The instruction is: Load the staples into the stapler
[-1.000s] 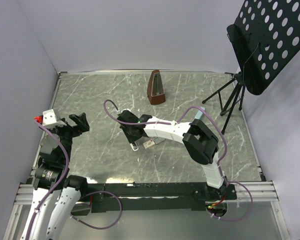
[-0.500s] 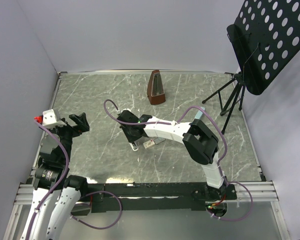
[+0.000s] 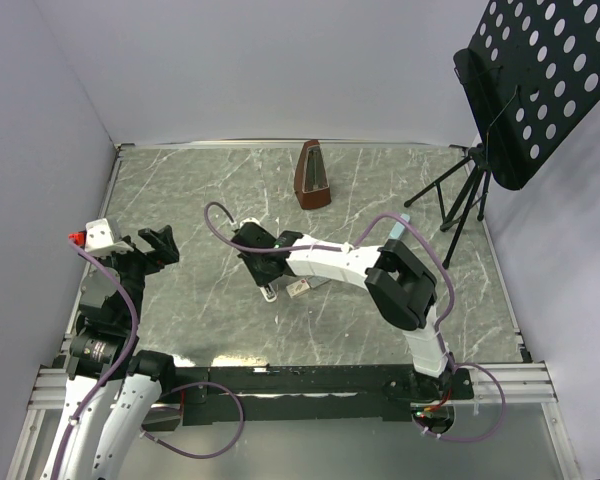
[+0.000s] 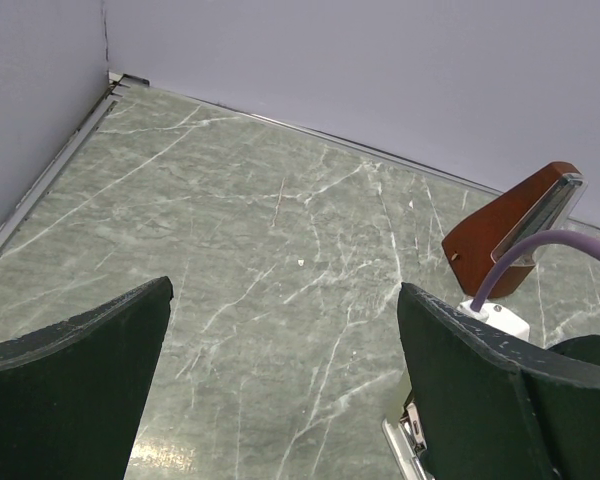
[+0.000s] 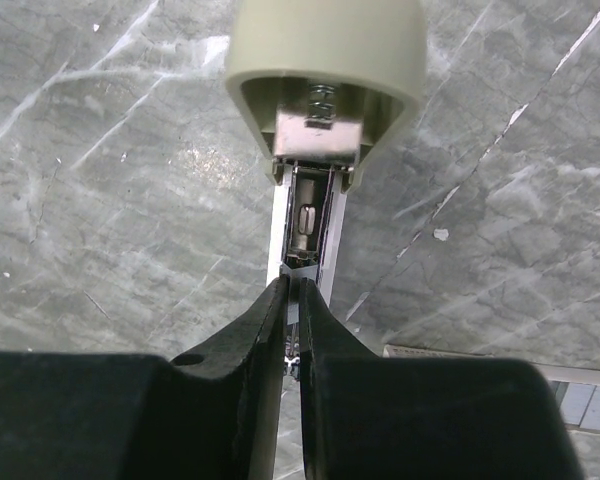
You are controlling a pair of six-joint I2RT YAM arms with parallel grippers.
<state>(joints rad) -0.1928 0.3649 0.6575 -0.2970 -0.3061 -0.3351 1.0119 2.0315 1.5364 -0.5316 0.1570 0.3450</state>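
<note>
Change since a second ago: the right arm's wrist and its purple cable loop (image 3: pixel 212 212) have edged slightly toward 9 o'clock. The left arm is unchanged.

Staples: a tiny cream-tan cardboard box with reddish print (image 3: pixel 298 288) lies flat on the table near its middle. It is just beside the stapler, at the stapler's 3 o'clock in the overhead view.

Stapler: a cream-beige plastic stapler (image 5: pixel 325 60), its cover swung up and facing the right wrist camera. Its bare metal magazine channel (image 5: pixel 315 225) runs from the cover toward 6 o'clock and ends at the right gripper (image 5: pixel 292 285).

Right gripper: the black fingers (image 5: pixel 255 335) are drawn almost together, with only a thin slit between them. The tips sit at the near end of the channel. A thin pale line shows in the slit, but I cannot tell what it is or whether the fingers grip anything.

Left gripper (image 4: pixel 285 290): spread fully wide with nothing between the fingers. It is held above the table at the 9 o'clock edge, well apart from the stapler.

Surroundings:
- The table is a green-grey marble-patterned tabletop (image 3: pixel 180 190).
- A reddish-brown wedge-shaped metronome (image 3: pixel 313 177) stands upright at 12 o'clock, toward the far wall.
- A black perforated music stand on a tripod (image 3: pixel 540 80) stands at 2 o'clock, by the right edge.
</note>
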